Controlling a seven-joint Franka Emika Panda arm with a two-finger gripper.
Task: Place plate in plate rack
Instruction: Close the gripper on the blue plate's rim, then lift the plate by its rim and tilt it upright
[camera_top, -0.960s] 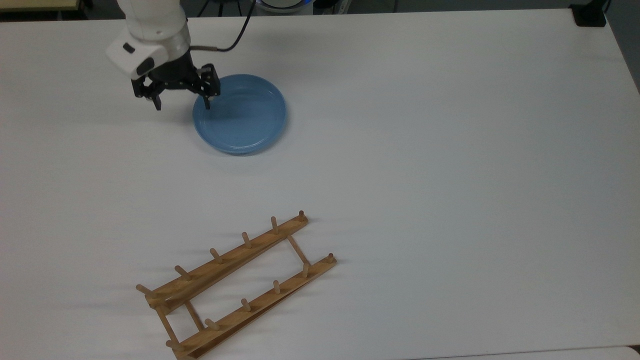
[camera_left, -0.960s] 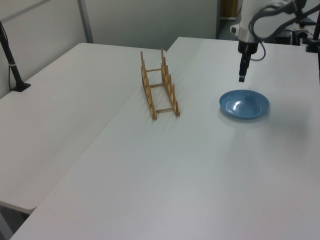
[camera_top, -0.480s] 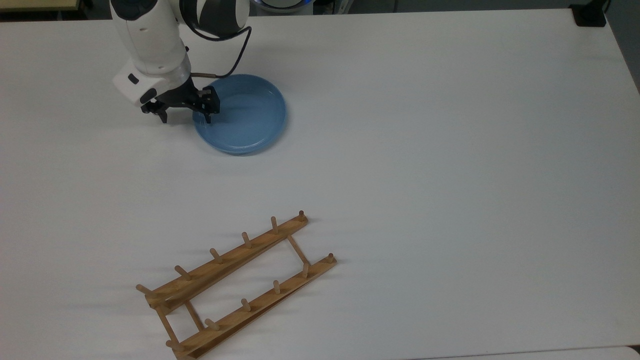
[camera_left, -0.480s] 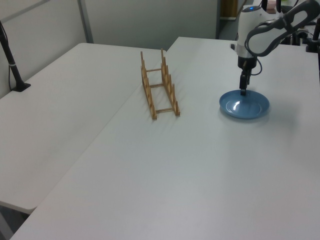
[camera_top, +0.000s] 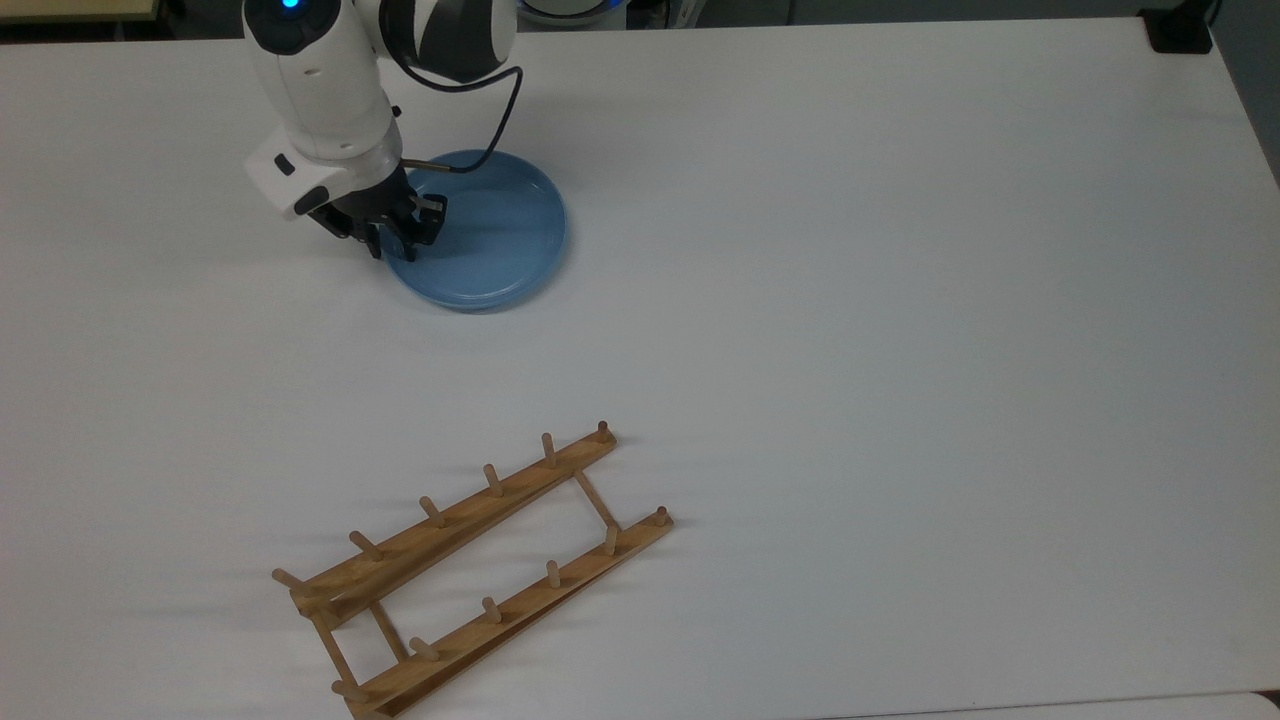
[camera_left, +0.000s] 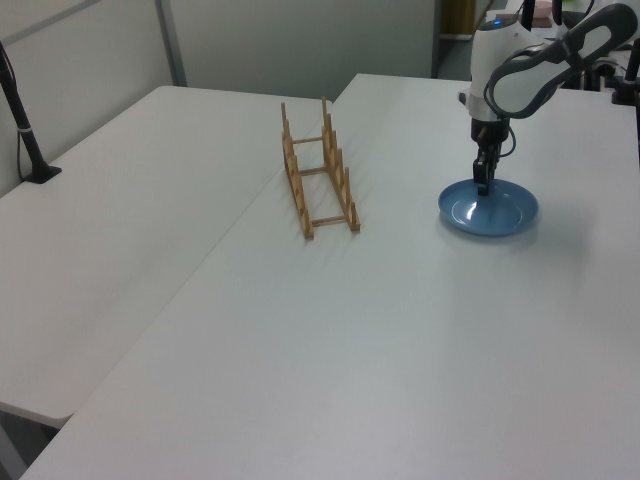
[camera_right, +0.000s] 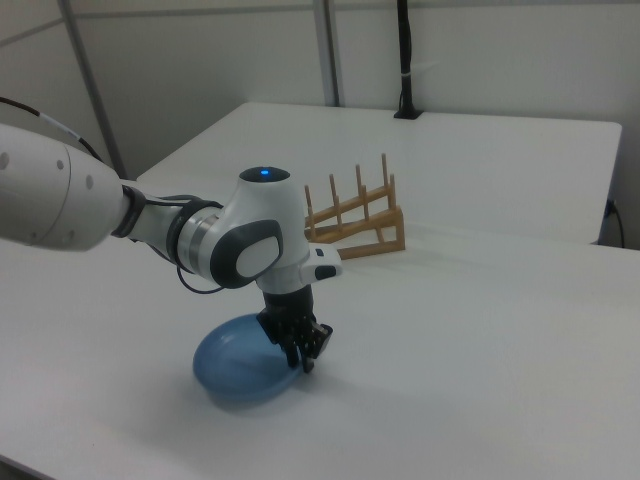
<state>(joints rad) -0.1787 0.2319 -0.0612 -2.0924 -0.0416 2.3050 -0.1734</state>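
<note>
Change: the tool (camera_top: 392, 243) has been lowered and is closing on the plate (camera_top: 490, 235) rim.
Meaning: grasp being made — lift toward the rack (camera_top: 470, 570) is judged next.
Plate: flat on the desk (camera_top: 900, 300).

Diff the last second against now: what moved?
The tool came down from above the plate onto its rim at the top view's left, and its fingers are closing from wide apart to pinch the rim. The plate shifted slightly toward the top view's left; it looks flat on the table. The rack stayed put.
</note>
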